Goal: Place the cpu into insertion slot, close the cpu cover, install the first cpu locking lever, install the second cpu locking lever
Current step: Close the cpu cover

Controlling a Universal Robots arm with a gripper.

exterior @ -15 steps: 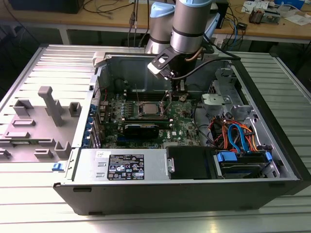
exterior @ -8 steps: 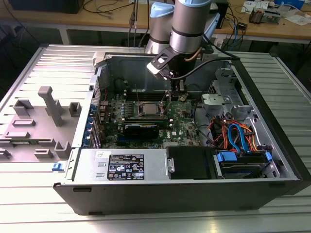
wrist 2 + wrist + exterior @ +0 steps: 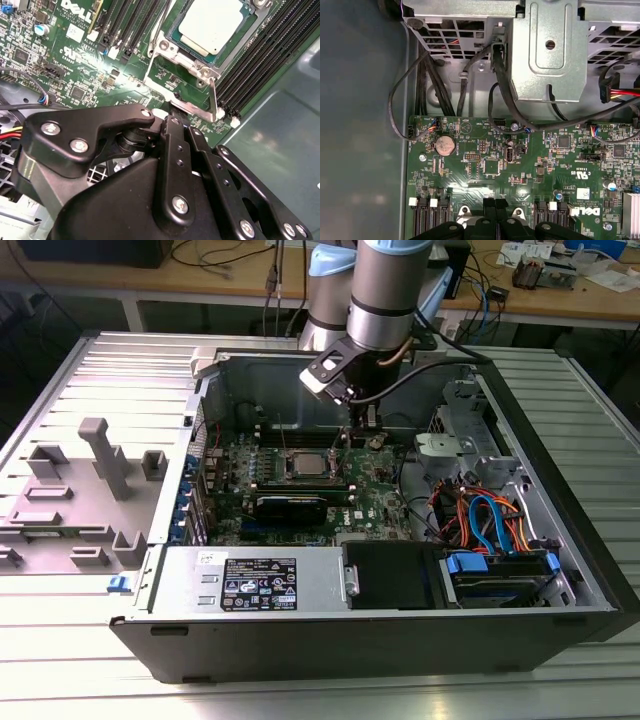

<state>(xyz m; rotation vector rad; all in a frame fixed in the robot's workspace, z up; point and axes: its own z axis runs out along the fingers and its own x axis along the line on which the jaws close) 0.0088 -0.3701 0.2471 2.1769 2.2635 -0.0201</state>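
Claw (image 3: 350,435) hangs beside cpu (image 3: 305,462) (open case (image 3: 400,645) on ribbed metal table (image 3: 70,650)).

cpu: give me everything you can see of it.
The cpu is a flat square chip with a matte silver-grey metal top and a thin greenish edge below it. It lies flat and level on the motherboard. The silvery cover frames its raised top. The gripper is beside the cover's edge, off the chip.

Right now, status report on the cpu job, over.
Gripper low, beside a locking lever. Cpu seated, cpu cover down over it. Memory slots close alongside.
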